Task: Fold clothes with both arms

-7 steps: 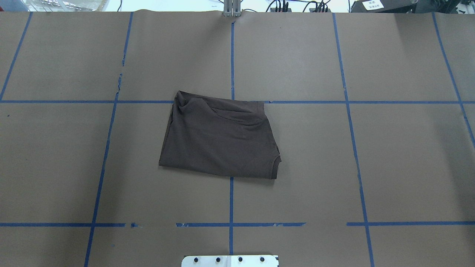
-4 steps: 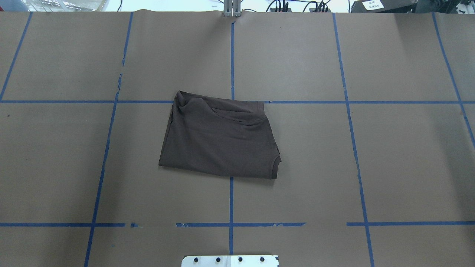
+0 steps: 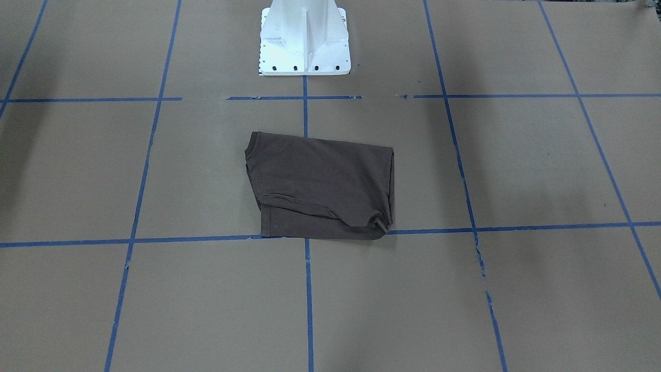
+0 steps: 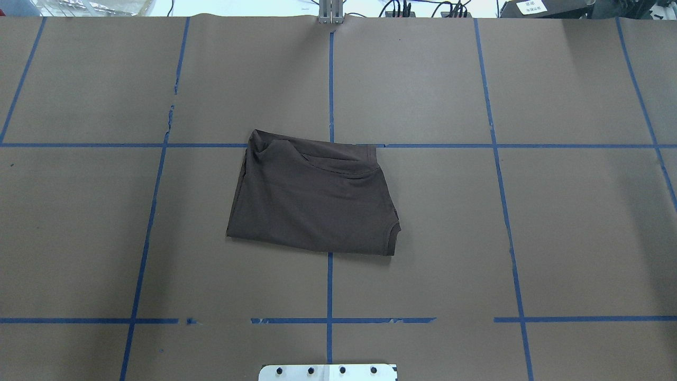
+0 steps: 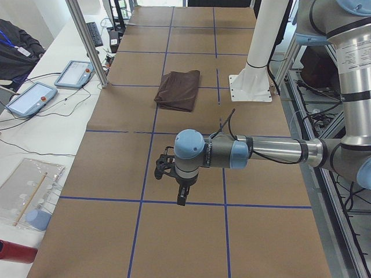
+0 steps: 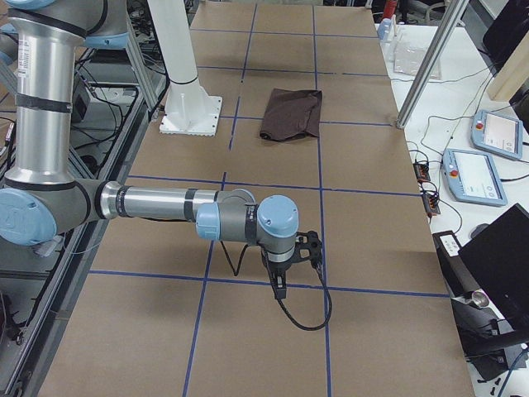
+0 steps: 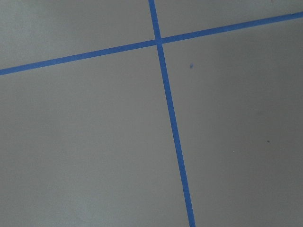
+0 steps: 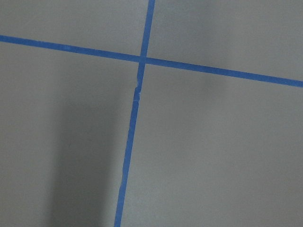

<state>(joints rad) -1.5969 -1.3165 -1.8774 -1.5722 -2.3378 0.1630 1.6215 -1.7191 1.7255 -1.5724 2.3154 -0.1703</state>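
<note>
Exterior front-facing view: the dark T-shirt (image 3: 323,188) is being shown folded into a compact block at the frame's centre. It is lying flat on the brown worktop (image 3: 516,165), below the white pedestal (image 3: 304,36).

Overhead exterior view: the T-shirt is being seen at the centre, its upper edge lying across a line of blue tape (image 4: 449,145).

Exterior left view: the left arm (image 5: 272,150) is being held level across the lower frame. The left gripper (image 5: 181,200) is hanging over the worktop, well apart from the T-shirt at upper middle. Whether it is apart or together cannot be told.

Exterior right view: the right arm (image 6: 157,203) is being held likewise. The right gripper (image 6: 279,289) is hanging well apart from the T-shirt, its state also impossible to tell.

Wrist-mounted views: only crossing blue tape on worktop is being shown.
</note>
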